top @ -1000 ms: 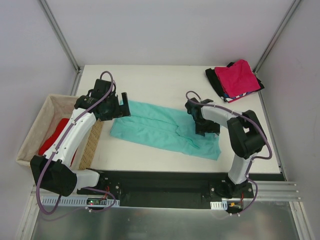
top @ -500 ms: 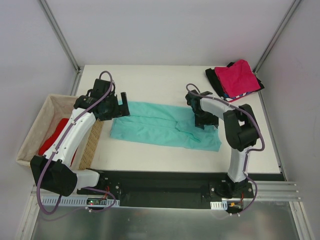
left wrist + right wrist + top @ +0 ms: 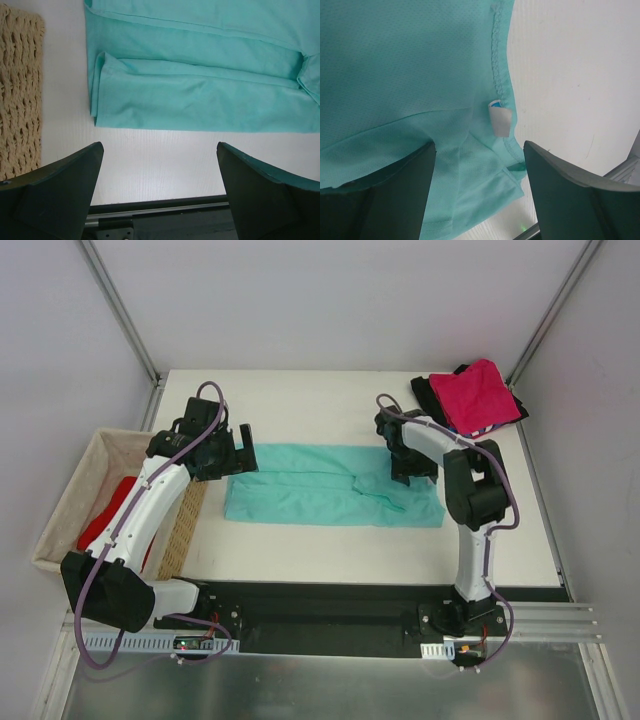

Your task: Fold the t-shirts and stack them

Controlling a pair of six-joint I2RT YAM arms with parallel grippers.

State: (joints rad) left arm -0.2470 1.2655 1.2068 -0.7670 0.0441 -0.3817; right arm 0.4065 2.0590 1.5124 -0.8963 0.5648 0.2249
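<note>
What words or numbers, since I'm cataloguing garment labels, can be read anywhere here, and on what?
No readable text in any view.
Small white sewn-in tag at the hem of the teal-green cloth t-shirt: only a blue speck at its top, too small to read.

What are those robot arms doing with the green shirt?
They are folding t-shirts. The teal shirt lies on the table as a long strip. The right fingers are open over one end, the left fingers open beside the other. A pink shirt tops the pile; a red shirt waits in the basket.
</note>
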